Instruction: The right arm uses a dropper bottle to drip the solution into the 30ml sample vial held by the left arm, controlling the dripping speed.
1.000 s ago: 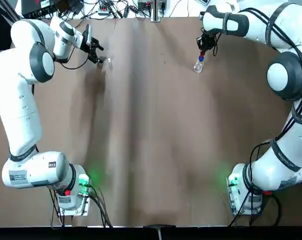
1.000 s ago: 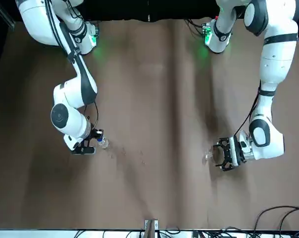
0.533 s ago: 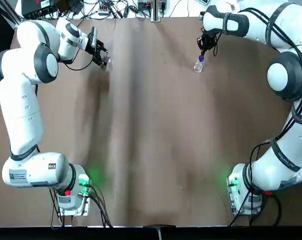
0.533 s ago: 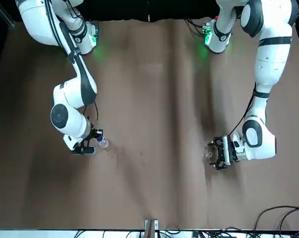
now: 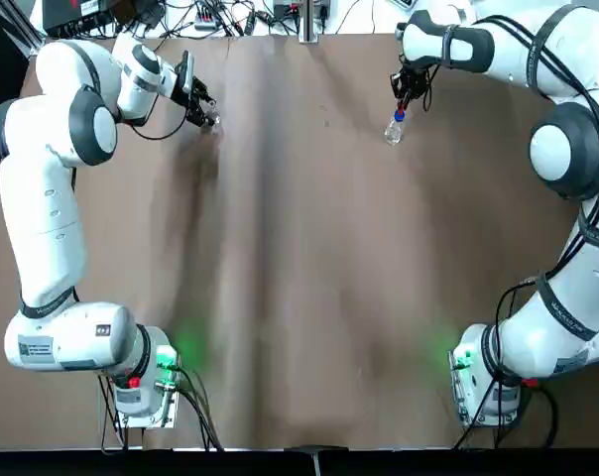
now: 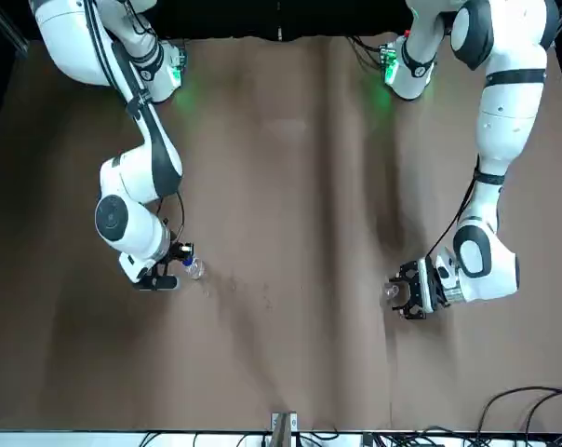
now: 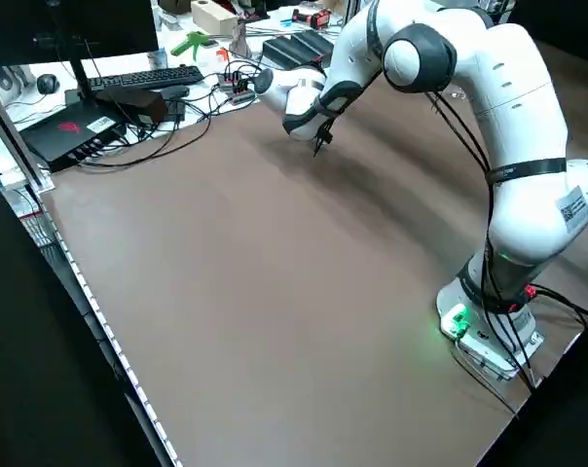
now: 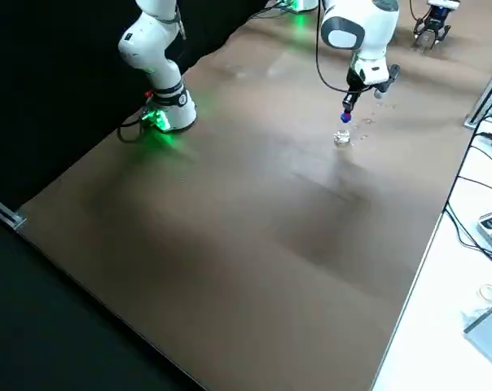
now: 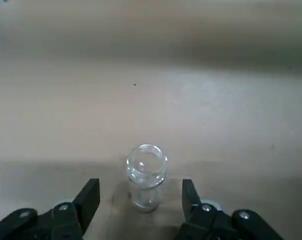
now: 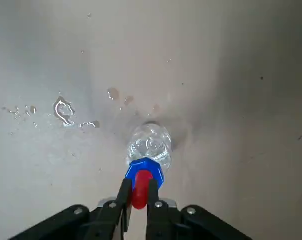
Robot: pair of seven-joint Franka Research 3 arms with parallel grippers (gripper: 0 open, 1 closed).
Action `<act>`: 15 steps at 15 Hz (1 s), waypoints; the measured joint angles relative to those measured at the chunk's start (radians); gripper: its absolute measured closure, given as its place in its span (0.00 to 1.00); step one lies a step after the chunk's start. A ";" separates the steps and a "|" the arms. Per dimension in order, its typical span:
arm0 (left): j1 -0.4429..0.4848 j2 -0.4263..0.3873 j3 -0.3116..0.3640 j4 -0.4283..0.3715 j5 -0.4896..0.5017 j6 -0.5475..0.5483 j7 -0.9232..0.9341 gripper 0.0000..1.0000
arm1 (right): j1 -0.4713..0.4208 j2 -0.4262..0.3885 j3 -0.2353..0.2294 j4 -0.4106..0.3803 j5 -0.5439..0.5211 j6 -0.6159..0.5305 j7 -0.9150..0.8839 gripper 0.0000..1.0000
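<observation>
The 30ml sample vial, slim and clear, stands upright on the brown table near the far left corner. My left gripper is open with one finger on each side of the vial, not touching it. In the top view the left gripper is low over the table. The dropper bottle has a blue collar and a red top. My right gripper is shut on that red top. The dropper bottle sits at the far right of the table under the right gripper, its base at the surface.
Small wet droplets lie on the table beside the dropper bottle. Cables, a keyboard and boxes sit beyond the table's far edge. The arm bases with green lights stand at the near corners.
My left gripper has slid along the table toward the sample vial and now straddles it. The right gripper and the dropper bottle have stayed in place.
</observation>
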 joint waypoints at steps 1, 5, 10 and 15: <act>0.000 0.000 0.000 0.001 -0.004 0.001 0.000 0.25 | 0.000 0.000 0.000 0.000 0.000 0.000 0.000 0.82; 0.000 0.000 0.000 0.001 -0.008 0.002 0.000 0.36 | 0.000 0.000 0.000 0.000 0.000 0.000 0.000 0.85; -0.003 0.000 0.000 0.001 -0.034 0.002 -0.001 0.42 | 0.000 -0.002 -0.004 0.013 0.000 -0.013 0.001 0.88; -0.004 0.000 0.000 0.001 -0.035 0.002 -0.001 0.44 | 0.000 -0.009 -0.005 0.038 0.000 -0.064 0.001 0.88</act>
